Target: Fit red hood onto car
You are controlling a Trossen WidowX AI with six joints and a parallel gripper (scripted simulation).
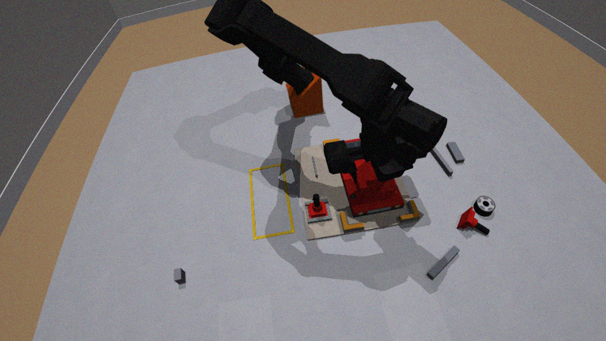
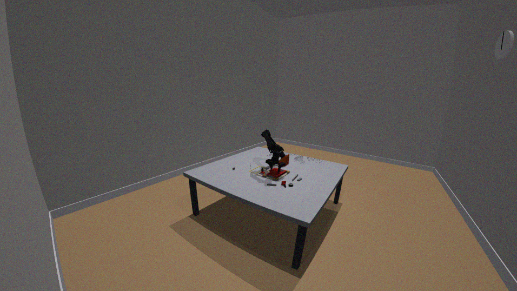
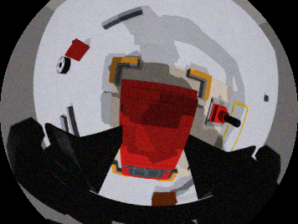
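My gripper (image 1: 367,175) (image 3: 155,133) is shut on the red hood (image 1: 367,186) (image 3: 152,144), one finger on each side. The hood is over the middle of the red car chassis (image 1: 376,208) (image 3: 159,87), very low or touching its deck. Red on red, the gap between them cannot be told. The chassis sits in the jig, a beige board (image 1: 317,232) (image 3: 219,89) with yellow-orange corner brackets. The engine block, the pegs and the corner holes are hidden by the hood and fingers. In the exterior view the car and gripper are too small for detail.
A red part with a black post (image 1: 317,208) (image 3: 218,114) stands left of the car. A yellow outline (image 1: 252,203) lies beyond it. A wheel (image 1: 484,205), a loose red part (image 1: 466,218) and several grey bars lie right. An orange block (image 1: 308,101) stands behind.
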